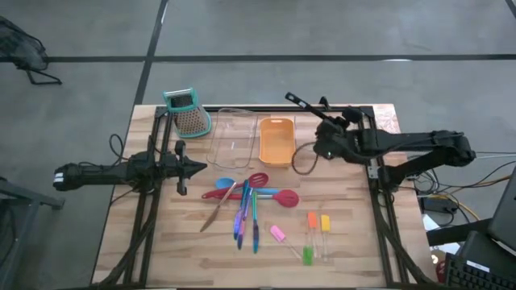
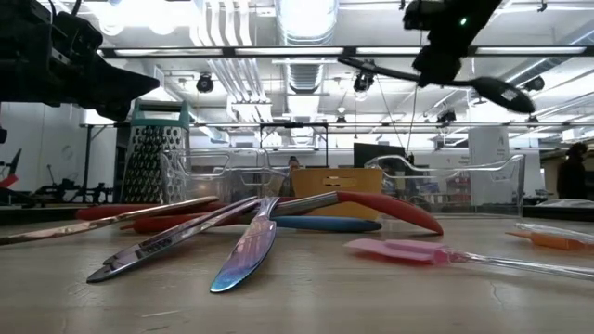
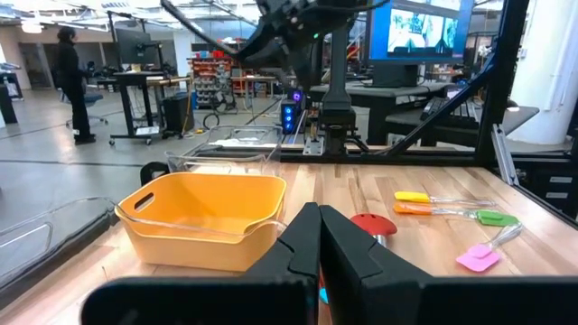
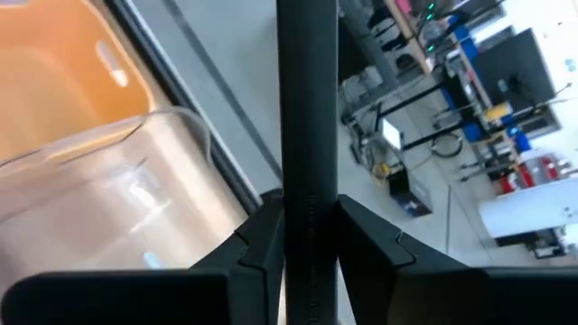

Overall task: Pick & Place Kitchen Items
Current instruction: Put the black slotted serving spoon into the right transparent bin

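My right gripper is up in the air over the far right part of the table, shut on the long black spoon. In the low view the spoon's bowl shows high above the table. My left gripper is shut and touches nothing; it hovers left of the pile of utensils. That pile holds red spatulas, a blue spoon, knives and thin sticks, all lying flat on the wood. Pink, orange, yellow and green pieces lie near the near edge. My right gripper pinches the black spoon's handle between its two fingers, which lie across the handle. The fingers slant downward from the table's right side. The spoon is lifted clear and nearly level, with its bowl end a little lower.
The teal-topped grater stands at the far left corner. The clear tray and the orange tray sit side by side at the far edge. A brown cable loop hangs by the right arm. People stand in the room beyond.
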Tool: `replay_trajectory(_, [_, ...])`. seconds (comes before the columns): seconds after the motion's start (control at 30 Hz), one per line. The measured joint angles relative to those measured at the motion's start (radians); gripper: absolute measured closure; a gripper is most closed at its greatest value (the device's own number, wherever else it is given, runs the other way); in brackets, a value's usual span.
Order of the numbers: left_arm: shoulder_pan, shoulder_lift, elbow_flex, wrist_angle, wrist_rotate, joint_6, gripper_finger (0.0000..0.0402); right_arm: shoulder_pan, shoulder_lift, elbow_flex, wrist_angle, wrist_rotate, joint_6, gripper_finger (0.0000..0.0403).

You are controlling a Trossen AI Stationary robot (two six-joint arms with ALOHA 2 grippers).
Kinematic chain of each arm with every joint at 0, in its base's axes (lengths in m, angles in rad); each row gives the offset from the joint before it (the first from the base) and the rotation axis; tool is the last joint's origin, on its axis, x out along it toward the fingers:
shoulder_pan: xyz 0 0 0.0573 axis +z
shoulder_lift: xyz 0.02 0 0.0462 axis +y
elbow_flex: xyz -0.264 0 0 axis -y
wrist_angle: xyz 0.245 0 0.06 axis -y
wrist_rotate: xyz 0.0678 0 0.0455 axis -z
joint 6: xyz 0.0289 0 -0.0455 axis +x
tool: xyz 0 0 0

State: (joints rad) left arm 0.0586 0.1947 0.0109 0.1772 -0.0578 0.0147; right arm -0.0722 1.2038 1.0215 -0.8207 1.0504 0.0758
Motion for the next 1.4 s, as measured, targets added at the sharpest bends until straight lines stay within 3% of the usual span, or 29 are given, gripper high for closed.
replay_trajectory(0.2, [0.0,0.0,0.0,0.003,0.0,0.0,0.0396,-0.107,-0.005,-0.137,0.432,-0.015,-0.254,0.0311])
replay_trajectory(0.37, [0.0,0.0,0.0,0.003,0.0,0.0,0.0396,-0.188,-0.004,-0.226,0.635,-0.061,-0.288,0.0305])
replay_trajectory(0.6, [0.0,0.0,0.0,0.002,0.0,0.0,0.0396,-0.281,-0.004,-0.327,0.657,-0.083,-0.209,0.0327])
replay_trajectory(0.8, [0.0,0.0,0.0,0.001,0.0,0.0,0.0396,-0.331,-0.004,-0.397,0.724,-0.18,-0.146,0.0305])
replay_trajectory(1.13, [0.0,0.0,0.0,-0.001,0.0,0.0,0.0396,-0.342,-0.002,-0.445,0.751,-0.274,-0.127,0.0326])
replay_trajectory(1.4, [0.0,0.0,0.0,0.001,0.0,0.0,0.0396,-0.352,-0.002,-0.48,0.751,-0.282,-0.105,0.0299])
